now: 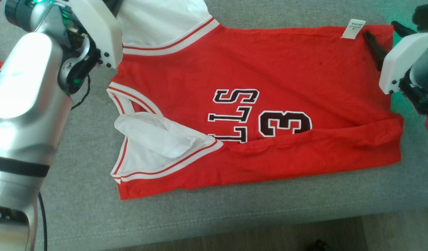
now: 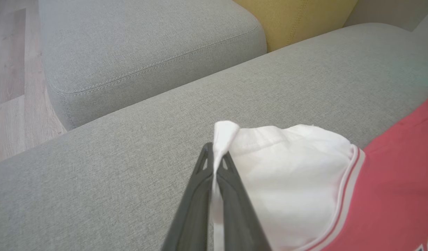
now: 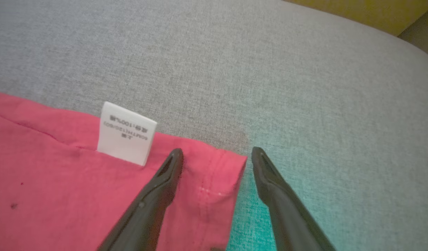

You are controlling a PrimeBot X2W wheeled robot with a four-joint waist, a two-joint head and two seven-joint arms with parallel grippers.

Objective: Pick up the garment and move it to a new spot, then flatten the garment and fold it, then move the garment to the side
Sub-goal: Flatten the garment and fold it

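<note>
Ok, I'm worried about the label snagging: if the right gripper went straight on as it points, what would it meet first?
Likely the jersey's corner between the open right gripper's tips, then bare grey cushion. The white label lies off to the side of that line. Height above the fabric is unclear.

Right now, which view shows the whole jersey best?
The head view: the jersey lies spread on the sofa, almost all in frame. The left wrist view shows a white sleeve edge pinched in the shut left gripper; the right wrist view, a red hem corner with its label under the open right gripper.
</note>
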